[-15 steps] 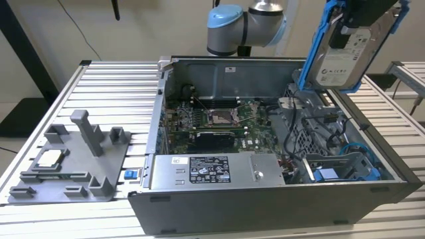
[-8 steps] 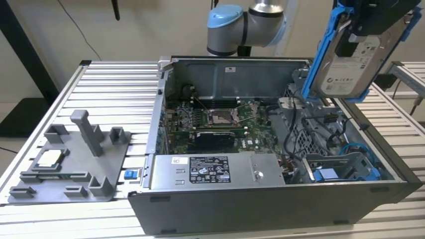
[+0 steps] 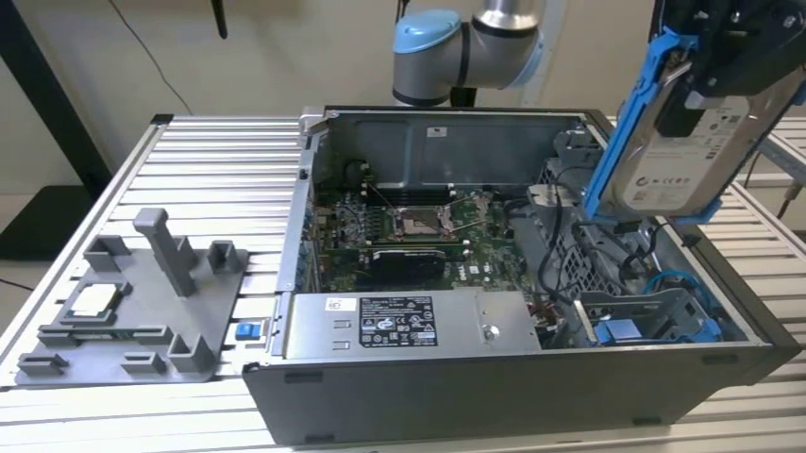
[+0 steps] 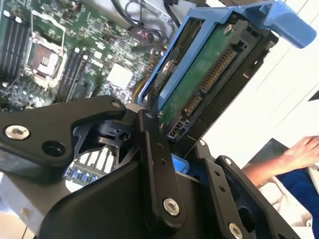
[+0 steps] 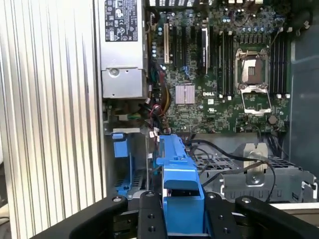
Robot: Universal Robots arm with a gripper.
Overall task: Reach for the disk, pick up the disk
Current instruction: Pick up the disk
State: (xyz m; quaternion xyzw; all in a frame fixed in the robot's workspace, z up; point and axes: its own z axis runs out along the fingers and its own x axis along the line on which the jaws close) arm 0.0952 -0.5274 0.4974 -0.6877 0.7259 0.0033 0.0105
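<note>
Gripping the disk, our claw is holding it up in the air at the exterior view's right, above the open computer case, with the white label facing the camera and the blue frame running along its edges. We are seeing the case lying on the ribbed metal desk, with its motherboard and power supply exposed, and a grey fixture resting on the desk at the exterior view's left.

In the second wrist view, our black fingers are closing on the disk, whose green circuit board and connector are turning toward us; a person's hand is showing near the frame's edge.

In the first wrist view, our fingers are clamping the blue frame of the disk between them, above the motherboard and the drive cage.
</note>
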